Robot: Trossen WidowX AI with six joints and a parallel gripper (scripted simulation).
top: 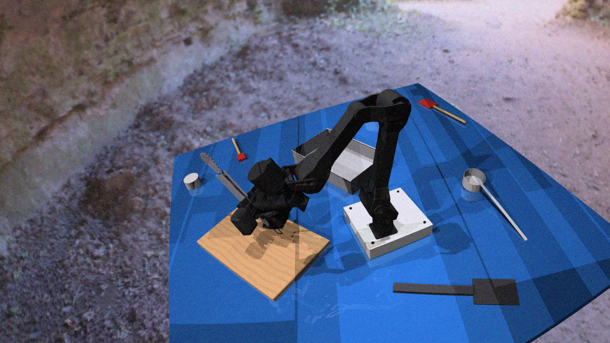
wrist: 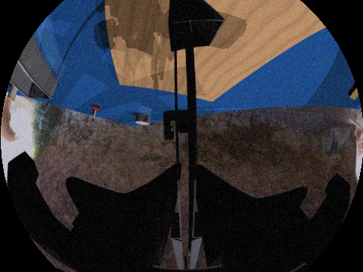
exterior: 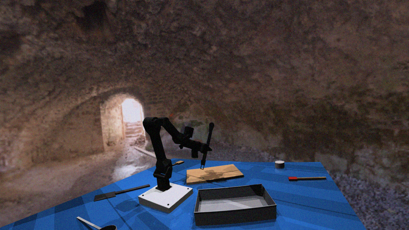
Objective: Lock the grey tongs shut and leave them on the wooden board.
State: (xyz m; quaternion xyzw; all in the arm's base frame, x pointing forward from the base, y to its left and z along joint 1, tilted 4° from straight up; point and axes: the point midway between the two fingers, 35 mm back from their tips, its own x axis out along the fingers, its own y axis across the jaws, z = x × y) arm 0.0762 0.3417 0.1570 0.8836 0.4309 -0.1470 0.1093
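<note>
The grey tongs [top: 232, 185] [exterior: 209, 137] [wrist: 190, 83] are held in the air above the wooden board [top: 272, 273] [exterior: 234, 172] [wrist: 265, 49]. They stand steeply, leaning a little in the exterior view, with the scalloped tips up and the hinge end down, a little above the board. My gripper [exterior: 206, 148] [wrist: 187, 168] is shut on them about midway along. In the wrist view the two arms run close together with a narrow gap. Whether the hinge lock has engaged cannot be seen. The roasting tin [top: 341, 179] [exterior: 237, 217] [wrist: 35, 75] holds no tongs.
The arm's white base [top: 405, 213] [exterior: 160, 200] stands beside board and tin. A white cylinder [top: 192, 182] [exterior: 279, 164] [wrist: 143, 119] and a red brush [top: 241, 157] [exterior: 292, 178] [wrist: 96, 108] lie beyond the board. A dark spatula [top: 494, 292] [exterior: 105, 195] and a long-handled cup [top: 469, 185] lie elsewhere.
</note>
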